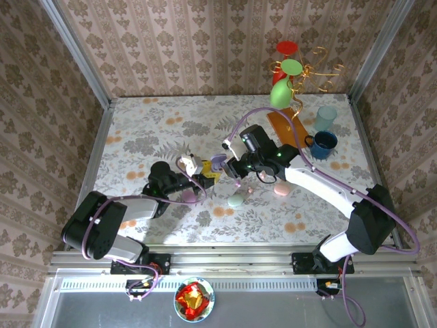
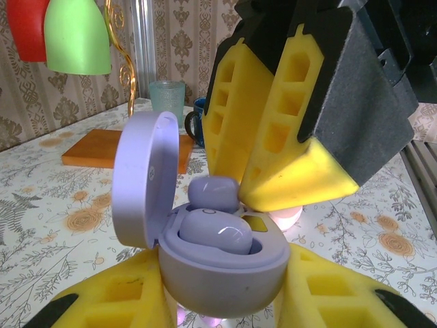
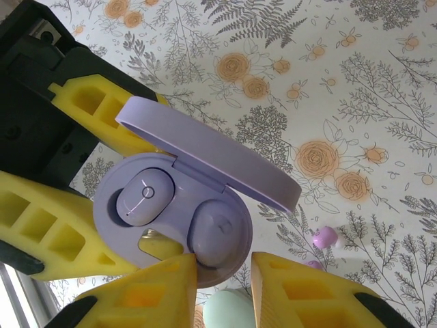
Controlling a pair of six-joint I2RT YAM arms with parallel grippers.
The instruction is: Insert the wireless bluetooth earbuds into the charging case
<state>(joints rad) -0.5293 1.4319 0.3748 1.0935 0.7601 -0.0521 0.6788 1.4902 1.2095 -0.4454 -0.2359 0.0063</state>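
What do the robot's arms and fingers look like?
The left arm and the right arm each have smooth white segments joined by chunky black joints, with thin lilac cables looping alongside. The fingers are bright yellow wedges full of rectangular hollows, fixed to black blocks.

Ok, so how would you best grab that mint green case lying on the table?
Probably from straight above, pinching its two opposite side walls. The mint green case lies flat on the table and looks low and rounded, so its top offers nothing to pinch.
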